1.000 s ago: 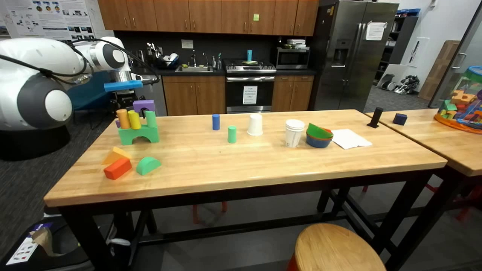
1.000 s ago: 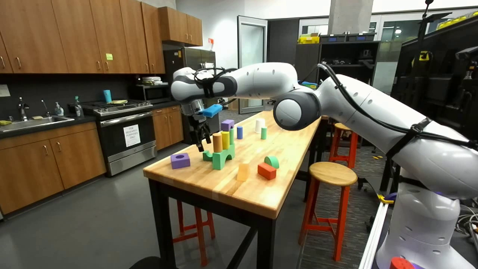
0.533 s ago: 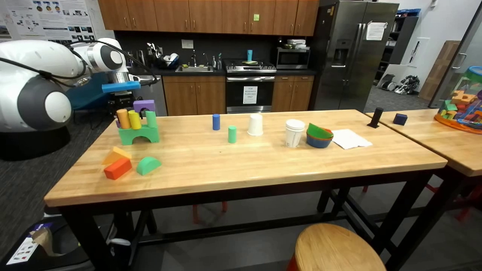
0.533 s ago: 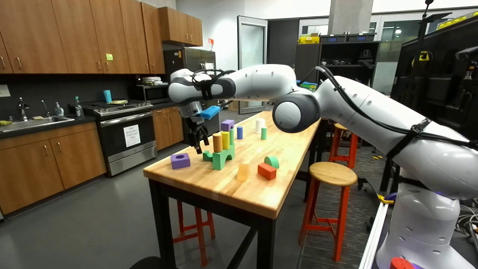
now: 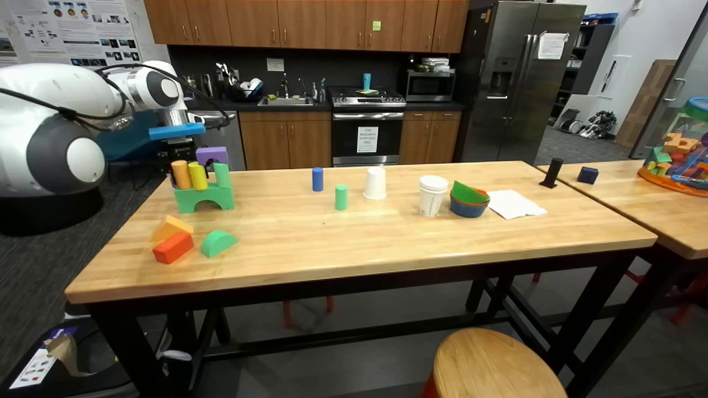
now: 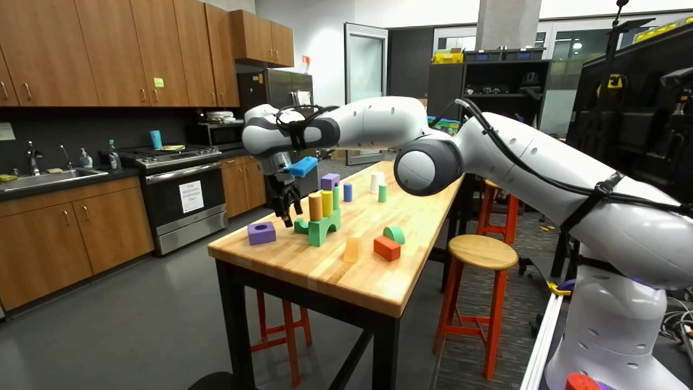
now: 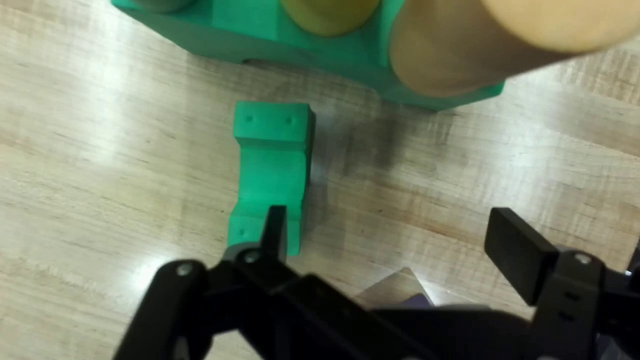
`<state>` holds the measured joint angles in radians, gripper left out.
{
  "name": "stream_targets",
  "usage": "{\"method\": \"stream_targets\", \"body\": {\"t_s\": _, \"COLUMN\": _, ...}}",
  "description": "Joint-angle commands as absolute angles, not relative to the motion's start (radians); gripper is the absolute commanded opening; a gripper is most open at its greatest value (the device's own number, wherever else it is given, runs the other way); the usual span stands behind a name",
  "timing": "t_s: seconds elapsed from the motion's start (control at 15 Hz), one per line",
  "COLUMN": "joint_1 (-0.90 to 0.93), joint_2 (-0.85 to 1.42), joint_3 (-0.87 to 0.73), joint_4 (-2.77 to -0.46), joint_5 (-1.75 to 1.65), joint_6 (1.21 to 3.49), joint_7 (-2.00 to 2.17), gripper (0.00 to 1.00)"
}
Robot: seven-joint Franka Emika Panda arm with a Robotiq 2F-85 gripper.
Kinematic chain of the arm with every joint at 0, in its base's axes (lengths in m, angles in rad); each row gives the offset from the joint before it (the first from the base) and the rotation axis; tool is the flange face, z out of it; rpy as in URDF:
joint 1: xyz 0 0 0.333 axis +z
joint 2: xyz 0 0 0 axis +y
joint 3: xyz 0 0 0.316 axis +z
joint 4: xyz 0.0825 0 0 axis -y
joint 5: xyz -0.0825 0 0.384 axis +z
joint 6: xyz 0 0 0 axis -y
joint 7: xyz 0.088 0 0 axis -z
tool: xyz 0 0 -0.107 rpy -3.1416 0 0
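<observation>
My claw [image 7: 390, 227] hangs spread wide, holding nothing, one finger [image 7: 276, 227] partly hiding the notched green block [image 7: 272, 170] near the kitchen-side edge of the worktop [image 6: 292, 260]. This looks like an approach; gripping that block would call for straddling it. Beside it stands the green arch [image 5: 204, 192]; nearer that edge's corner, the purple block [image 6: 261, 237].

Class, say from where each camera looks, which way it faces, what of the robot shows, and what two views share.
In an exterior view: off the long side of the table, facing the stove; part of the arm shows.
In an exterior view: off the table's short end, looking along its length; arm, base and gripper show.
Wrist view: at the arm's end, looking down at a green block; two spread fingers show.
Both exterior views share the red block and stove.
</observation>
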<state>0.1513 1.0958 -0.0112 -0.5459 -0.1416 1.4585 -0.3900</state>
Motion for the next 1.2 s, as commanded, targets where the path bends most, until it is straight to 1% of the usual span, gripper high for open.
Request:
{"method": "stream_targets", "body": {"t_s": 0.0, "joint_1": 0.158, "joint_2": 1.116, "joint_3": -0.028, "joint_4": -0.503, "joint_5": -0.159, "joint_6": 1.464, "joint_7": -0.387, "gripper": 1.0}}
{"method": "stream_targets", "body": {"t_s": 1.13, "joint_1": 0.143, "joint_2": 1.138, "joint_3": -0.058, "joint_4": -0.491, "joint_5": -0.149, "joint_6": 1.518, "joint_7": -0.371, "gripper": 1.0}}
